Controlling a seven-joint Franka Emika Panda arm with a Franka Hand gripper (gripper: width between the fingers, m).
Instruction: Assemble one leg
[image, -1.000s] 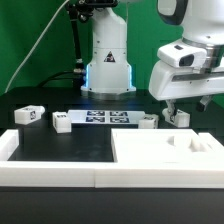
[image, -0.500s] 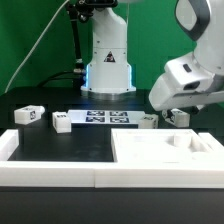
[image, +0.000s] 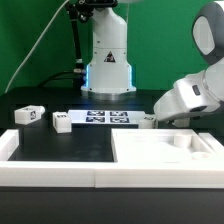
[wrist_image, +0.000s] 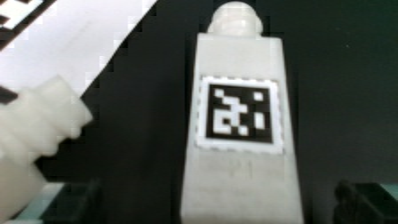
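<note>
In the wrist view a white leg (wrist_image: 238, 110) with one black-and-white tag on its upper face lies lengthwise on the black table, between my gripper's (wrist_image: 217, 206) open jaws. There is a dark gap on each side of it. The dark fingertips (wrist_image: 365, 200) show only at the frame's corners. In the exterior view my gripper (image: 166, 117) is down at the table on the right, behind the large white panel (image: 170, 152), and its hand hides that leg. Three more legs lie on the table: two at the exterior view's left (image: 28, 115) (image: 62, 121) and one just beside my gripper (image: 148, 121).
The marker board (image: 105, 118) lies in front of the robot base (image: 108, 65). A white raised border (image: 50, 170) runs along the table's near edge. In the wrist view another white part (wrist_image: 36, 120) lies close beside the leg.
The arm has tilted and come down toward the table at the exterior view's right. The leg seen there earlier is now hidden behind the hand.
</note>
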